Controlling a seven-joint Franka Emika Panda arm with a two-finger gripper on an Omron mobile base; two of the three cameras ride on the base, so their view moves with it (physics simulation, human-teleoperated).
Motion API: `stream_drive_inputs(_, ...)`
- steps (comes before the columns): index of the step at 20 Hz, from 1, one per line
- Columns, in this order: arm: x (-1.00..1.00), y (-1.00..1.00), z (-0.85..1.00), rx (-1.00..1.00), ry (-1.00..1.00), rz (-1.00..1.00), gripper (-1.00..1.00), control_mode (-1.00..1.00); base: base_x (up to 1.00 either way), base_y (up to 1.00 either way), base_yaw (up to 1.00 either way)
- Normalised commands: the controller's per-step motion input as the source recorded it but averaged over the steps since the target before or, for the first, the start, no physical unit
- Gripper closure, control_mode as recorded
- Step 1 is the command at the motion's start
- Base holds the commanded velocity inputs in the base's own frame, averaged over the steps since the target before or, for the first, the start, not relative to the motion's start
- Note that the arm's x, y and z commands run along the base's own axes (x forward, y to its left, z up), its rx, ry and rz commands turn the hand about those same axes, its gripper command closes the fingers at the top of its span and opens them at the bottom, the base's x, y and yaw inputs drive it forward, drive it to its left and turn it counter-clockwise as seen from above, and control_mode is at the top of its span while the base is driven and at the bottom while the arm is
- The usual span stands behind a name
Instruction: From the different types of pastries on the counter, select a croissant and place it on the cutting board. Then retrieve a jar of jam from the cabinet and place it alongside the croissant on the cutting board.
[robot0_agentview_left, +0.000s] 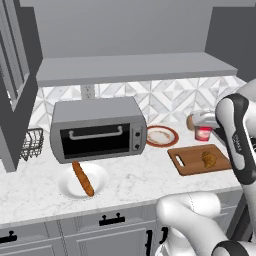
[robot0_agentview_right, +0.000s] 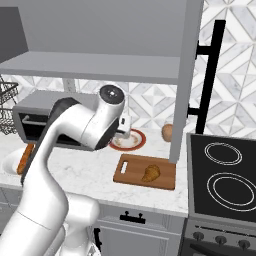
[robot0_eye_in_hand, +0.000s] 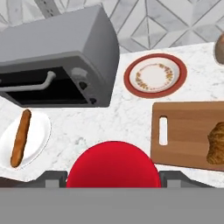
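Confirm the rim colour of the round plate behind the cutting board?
Red rim on the plate, pale centre with brownish specks; clearest in the hand view.

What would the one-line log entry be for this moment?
phase: carrying jam | gripper: shut on jam jar, held above counter | croissant: on cutting board | baguette: on white plate

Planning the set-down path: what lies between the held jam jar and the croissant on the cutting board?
In the hand view, bare marble counter, then the handle-hole end of the cutting board, separates the jar of jam from the croissant.
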Motion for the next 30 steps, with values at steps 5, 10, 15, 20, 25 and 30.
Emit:
stream_drive_inputs(5,0.45,-0.48,-0.46,-0.01,0.08,-0.14,1.00,-1.00,0.00,0.00,0.00)
stream_drive_inputs(10,0.53,-0.34,-0.48,-0.05,0.13,-0.15,1.00,-1.00,0.00,0.00,0.00)
stream_drive_inputs(15,0.34,-0.25,-0.49,-0.12,0.15,-0.11,1.00,-1.00,0.00,0.00,0.00)
stream_drive_inputs(20,0.17,-0.08,-0.53,-0.09,0.11,-0.08,1.00,-1.00,0.00,0.00,0.00)
stream_drive_inputs(25,0.20,-0.03,-0.35,0.00,0.00,0.00,1.00,-1.00,0.00,0.00,0.00)
stream_drive_inputs(30,0.16,-0.08,-0.33,0.00,0.00,0.00,1.00,-1.00,0.00,0.00,0.00)
